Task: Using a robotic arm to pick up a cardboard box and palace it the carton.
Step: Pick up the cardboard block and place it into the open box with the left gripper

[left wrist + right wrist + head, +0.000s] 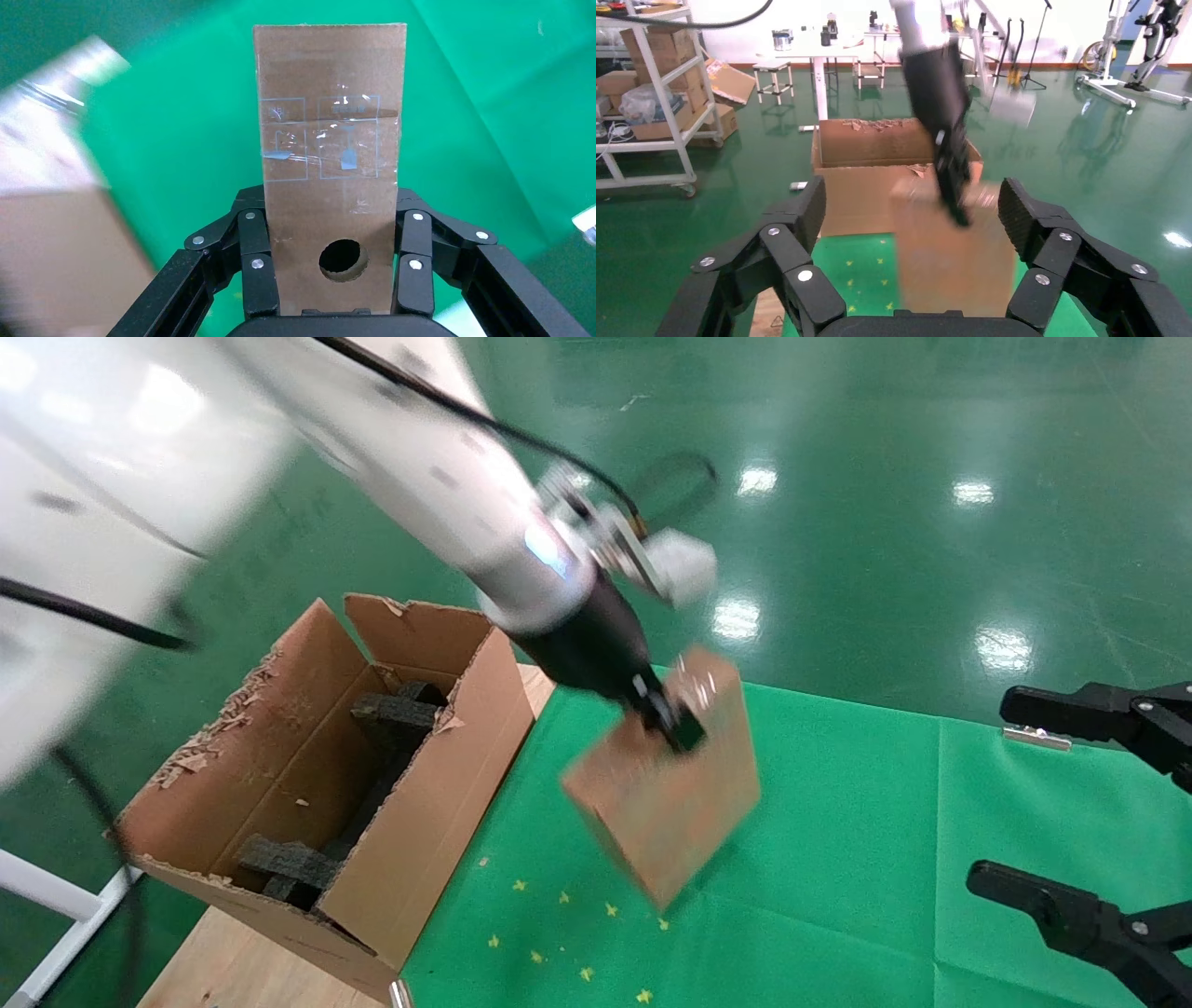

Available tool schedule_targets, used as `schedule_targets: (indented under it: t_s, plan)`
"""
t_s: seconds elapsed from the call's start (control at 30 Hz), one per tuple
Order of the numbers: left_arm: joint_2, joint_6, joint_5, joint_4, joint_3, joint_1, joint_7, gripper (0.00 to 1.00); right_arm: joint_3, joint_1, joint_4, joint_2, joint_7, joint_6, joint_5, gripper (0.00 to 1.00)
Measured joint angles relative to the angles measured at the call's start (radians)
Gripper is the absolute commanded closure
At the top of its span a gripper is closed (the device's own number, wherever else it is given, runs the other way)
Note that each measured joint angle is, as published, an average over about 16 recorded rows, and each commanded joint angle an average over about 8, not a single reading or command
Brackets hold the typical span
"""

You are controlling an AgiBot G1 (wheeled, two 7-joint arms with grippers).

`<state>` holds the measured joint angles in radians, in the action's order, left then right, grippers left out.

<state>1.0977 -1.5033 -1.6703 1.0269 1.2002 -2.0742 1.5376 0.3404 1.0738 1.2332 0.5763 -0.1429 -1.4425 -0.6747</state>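
Setting: green cloth [838, 822] over a wooden table [233, 961], with glossy green floor [931, 523] beyond.
Carton [307, 784]: stands at the table's left edge, top open, flaps torn and upright, black foam pieces [391, 719] lying inside.
Left arm [466, 495]: white, reaching in from the upper left and down over the cloth, just right of the carton.
Left gripper [336, 277]: black fingers [254, 260] closed on the two broad sides of the cardboard box near its holed end.
Cardboard box [666, 794]: held tilted above the cloth, apparently clear of it; it hangs beside the carton, not yet over the opening. The left wrist view shows clear tape, a faint printed label and one round hole [343, 258] on its narrow face.
Right gripper [916, 232]: parked at the right side of the cloth, fingers spread wide and holding nothing.
Step in hand: judged as the carry, with the box gripped and lifted, release still to come.
Next move: likely a swing leftward over the carton's near wall, high enough to clear the torn flaps; then a descent into free space among the foam before the fingers part.
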Motion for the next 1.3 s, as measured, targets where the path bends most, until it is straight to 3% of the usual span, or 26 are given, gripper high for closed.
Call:
schedule_targets:
  t_s: [0.4,0.67,0.97,1.3]
  plan:
    - [-0.309,-0.015,-0.101,0.104,-0.058,-0.192,-0.148,1.0,0.0,0.0,0.0,0.0,0.0,0.0,0.0,0.0]
    - [-0.451,-0.013,-0.158,0.052,-0.025,-0.172,-0.276,1.0,0.0,0.0,0.0,0.0,0.0,0.0,0.0,0.0]
    - [-0.52,0.079,-0.16,-0.118,0.013,-0.047,-0.426,1.0,0.0,0.0,0.0,0.0,0.0,0.0,0.0,0.0]
    - [-0.49,0.209,-0.15,-0.425,0.027,0.044,-0.596,1.0,0.0,0.0,0.0,0.0,0.0,0.0,0.0,0.0]
